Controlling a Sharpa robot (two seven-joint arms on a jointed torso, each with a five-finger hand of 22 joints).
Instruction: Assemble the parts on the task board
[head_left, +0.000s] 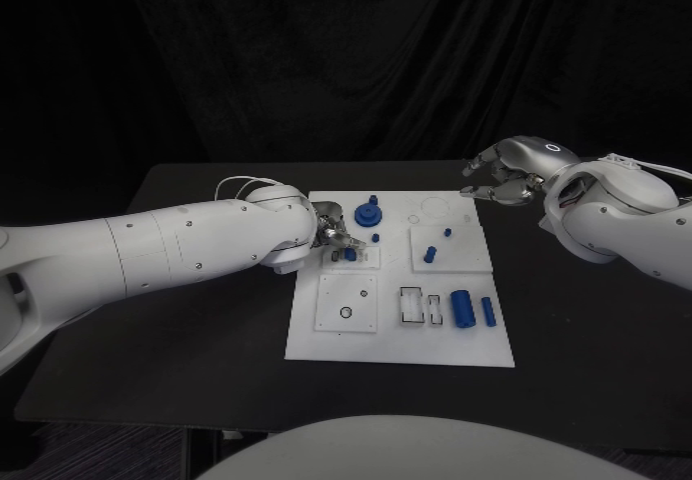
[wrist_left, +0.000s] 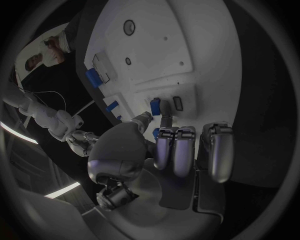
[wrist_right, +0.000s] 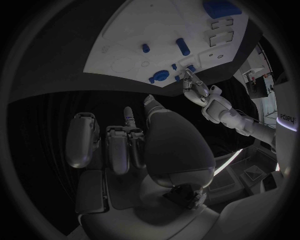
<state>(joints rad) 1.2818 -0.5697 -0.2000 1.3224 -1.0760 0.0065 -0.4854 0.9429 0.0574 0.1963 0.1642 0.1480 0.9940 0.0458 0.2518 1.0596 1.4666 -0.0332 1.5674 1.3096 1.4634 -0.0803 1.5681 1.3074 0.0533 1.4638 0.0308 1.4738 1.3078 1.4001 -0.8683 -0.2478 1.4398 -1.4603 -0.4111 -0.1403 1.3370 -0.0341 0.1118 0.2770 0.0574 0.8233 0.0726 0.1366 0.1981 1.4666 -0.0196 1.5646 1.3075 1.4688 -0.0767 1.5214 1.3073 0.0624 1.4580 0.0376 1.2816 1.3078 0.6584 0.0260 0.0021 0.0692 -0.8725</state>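
The white task board (head_left: 320, 330) lies in the middle of the black table. My left hand (head_left: 332, 236) reaches over the board's back left part. Thumb and a fingertip (wrist_left: 145, 119) pinch a small blue part (wrist_left: 155, 106) that stands on a raised white block (head_left: 364, 262); the other fingers are curled in. My right hand (head_left: 505, 172) hovers above the board's back right corner, fingers loosely bent and apart, holding nothing. A blue gear-like part (head_left: 369, 213) stands just behind the left hand.
A thick blue cylinder (head_left: 463, 308) and a slimmer blue pin (head_left: 489, 311) lie at the board's front right, beside two rectangular slots (head_left: 413, 305). Two blue pegs (head_left: 428, 253) stand in the right block. A round hole (head_left: 343, 313) is at front left.
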